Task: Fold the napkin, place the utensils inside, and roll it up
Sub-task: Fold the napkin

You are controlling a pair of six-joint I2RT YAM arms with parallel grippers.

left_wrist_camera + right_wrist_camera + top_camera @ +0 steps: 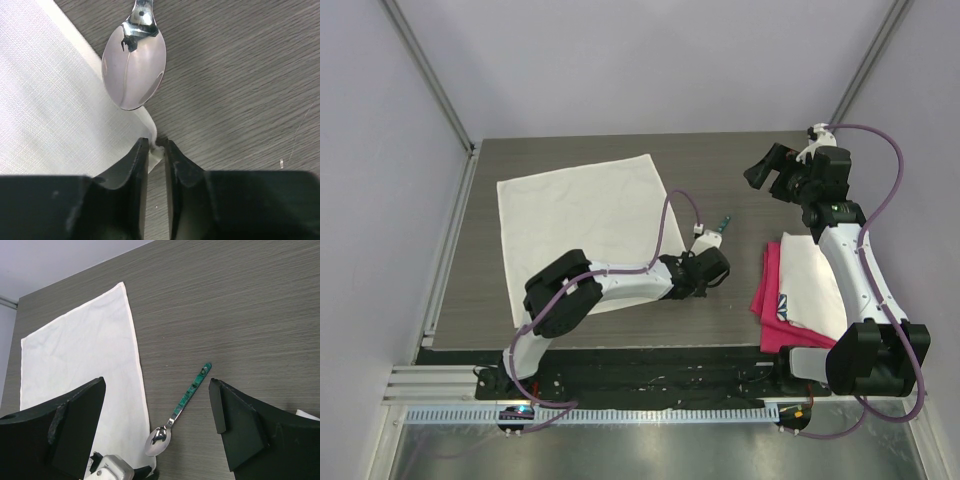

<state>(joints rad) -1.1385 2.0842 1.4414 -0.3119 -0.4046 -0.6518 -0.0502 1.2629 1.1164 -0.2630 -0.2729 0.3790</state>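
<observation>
Left wrist view: spoon (135, 65) handle cropped, bowl overlapping napkin (50, 100) edge.

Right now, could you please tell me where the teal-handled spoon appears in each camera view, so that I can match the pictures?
Top external: the spoon is mid-picture, just off the right edge of the napkin.
Left wrist: the spoon is at top centre, its bowl overlapping the napkin edge.
Right wrist: the spoon lies diagonally at lower centre, bowl at the napkin edge.
Shared landmark: that napkin edge.
</observation>
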